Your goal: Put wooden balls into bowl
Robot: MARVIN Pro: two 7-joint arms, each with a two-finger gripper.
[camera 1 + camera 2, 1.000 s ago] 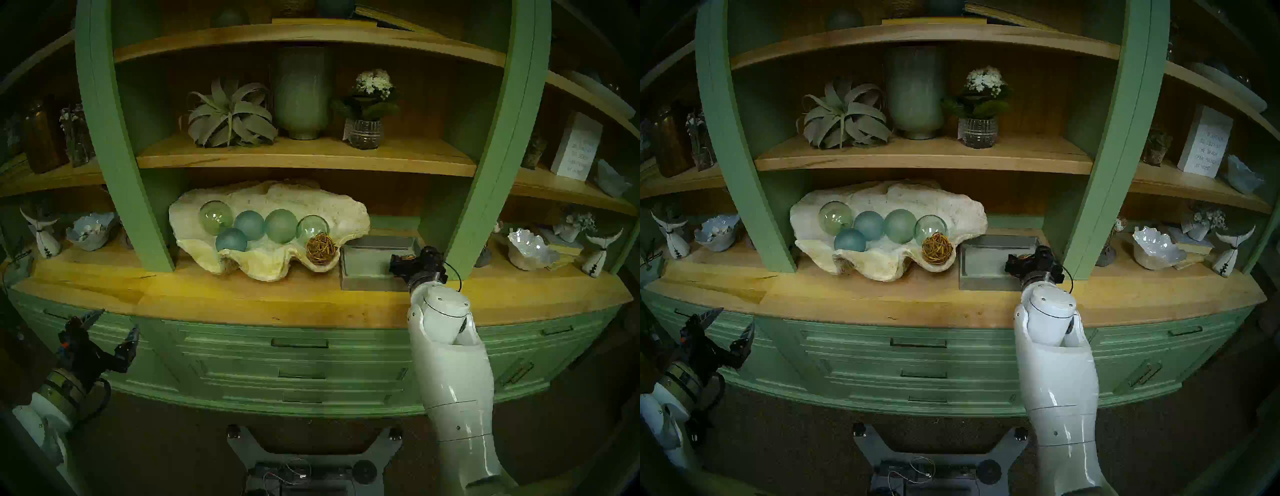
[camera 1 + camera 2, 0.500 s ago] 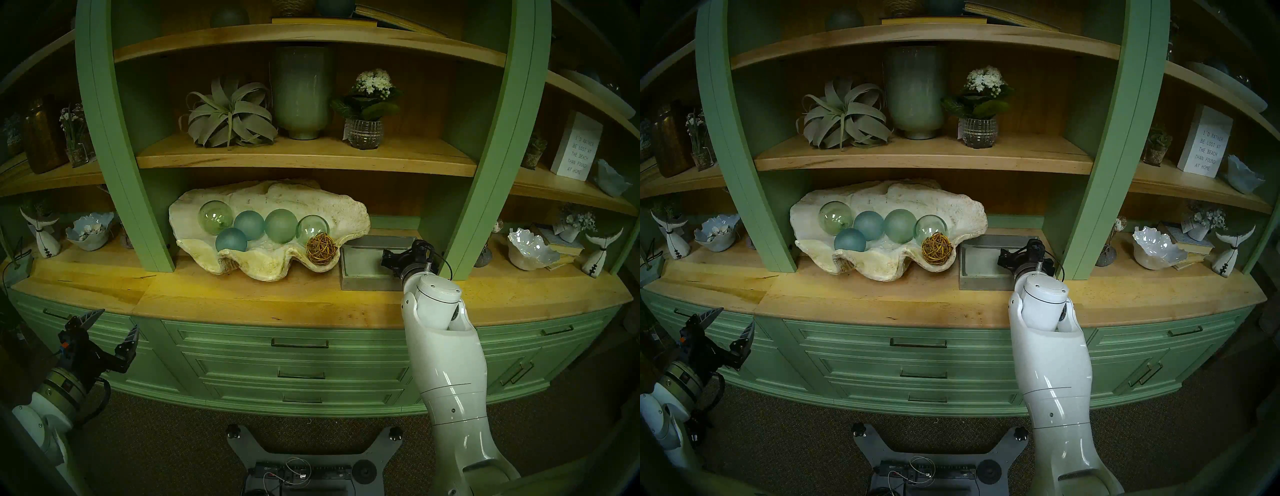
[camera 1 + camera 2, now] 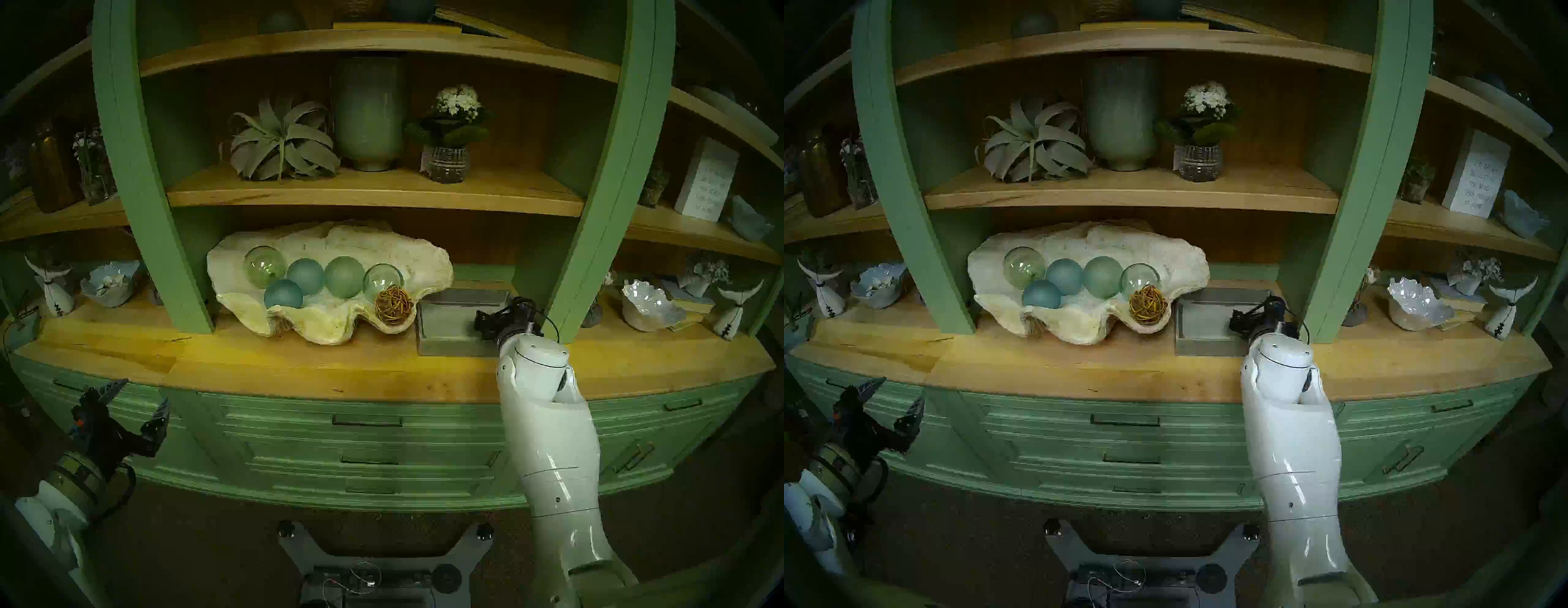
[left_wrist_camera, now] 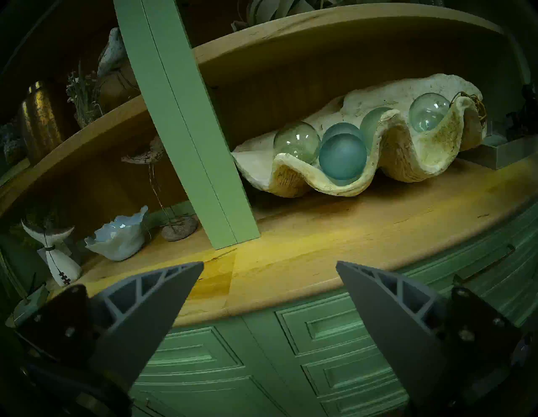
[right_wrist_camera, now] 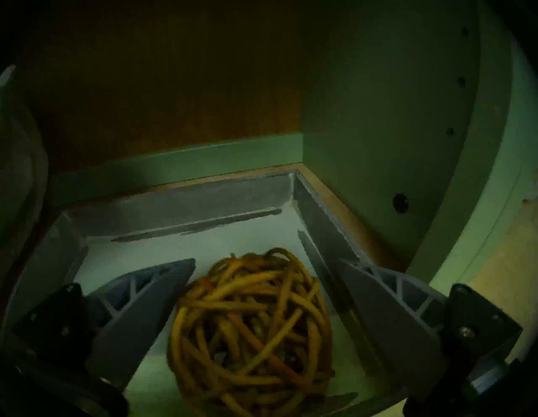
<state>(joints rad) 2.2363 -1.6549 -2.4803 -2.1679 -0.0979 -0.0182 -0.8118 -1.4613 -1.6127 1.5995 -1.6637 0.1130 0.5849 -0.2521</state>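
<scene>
Right gripper (image 5: 266,263): jaws spread wide, one finger on each side of a rattan ball; the left finger looks close to it or touching, the right one stands clear; nothing is clamped.
Ball in tray (image 5: 251,332): openwork sphere of woven golden-brown twigs, sitting on the pale floor of the grey tray (image 5: 180,203), toward its right wall and near corner.
In the way, right side: the tray's right wall runs just beside the right finger, and the green upright (image 3: 594,237) of the cabinet rises close behind that wall.
Right arm (image 3: 547,424): white, reaching over the wooden counter (image 3: 297,369) into the tray; it hides the ball from the head views.
Clam shell (image 3: 331,318): large cream-white shell with a wavy rim and yellowish outside, just left of the tray on the same counter.
Ball in shell (image 3: 393,305): second rattan ball, at the shell's right end, against the front rim.
Glass spheres (image 3: 305,276): five smooth green and blue ones fill the shell's left and middle; the clear one on the right touches the rattan ball.
Left gripper (image 4: 269,265): jaws wide apart and empty, held low in front of the green drawers (image 3: 369,441), well away from the shell.
</scene>
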